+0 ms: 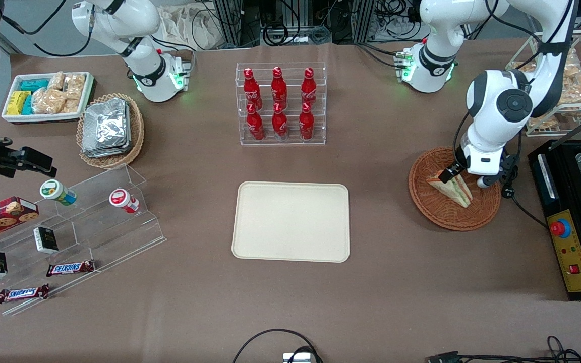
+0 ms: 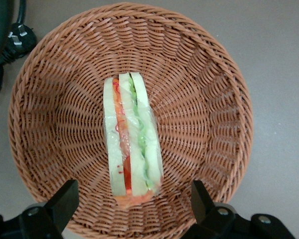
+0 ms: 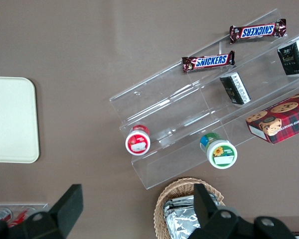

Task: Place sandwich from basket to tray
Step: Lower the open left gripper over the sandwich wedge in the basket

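Left gripper (image 1: pixel 459 175) hangs over the basket (image 1: pixel 432 204), fingers (image 2: pixel 65 201) spread wide apart and holding nothing. Directly beneath it the sandwich (image 2: pixel 132 139) lies in the basket's middle, standing on its crust side with the cut edge up (red, orange and green layers showing between white bread). In the wrist view the two fingertips sit one to each side of the sandwich's lower end, clear of it, over the basket's woven wall. From the front the gripper's tip overlaps the end of the sandwich (image 1: pixel 453 187) farthest from the camera; contact cannot be judged. The tray (image 1: pixel 291 222) sits well apart from the gripper, toward the parked arm's end, at table centre. A black control box (image 1: pixel 570 242) sits just beside the basket.
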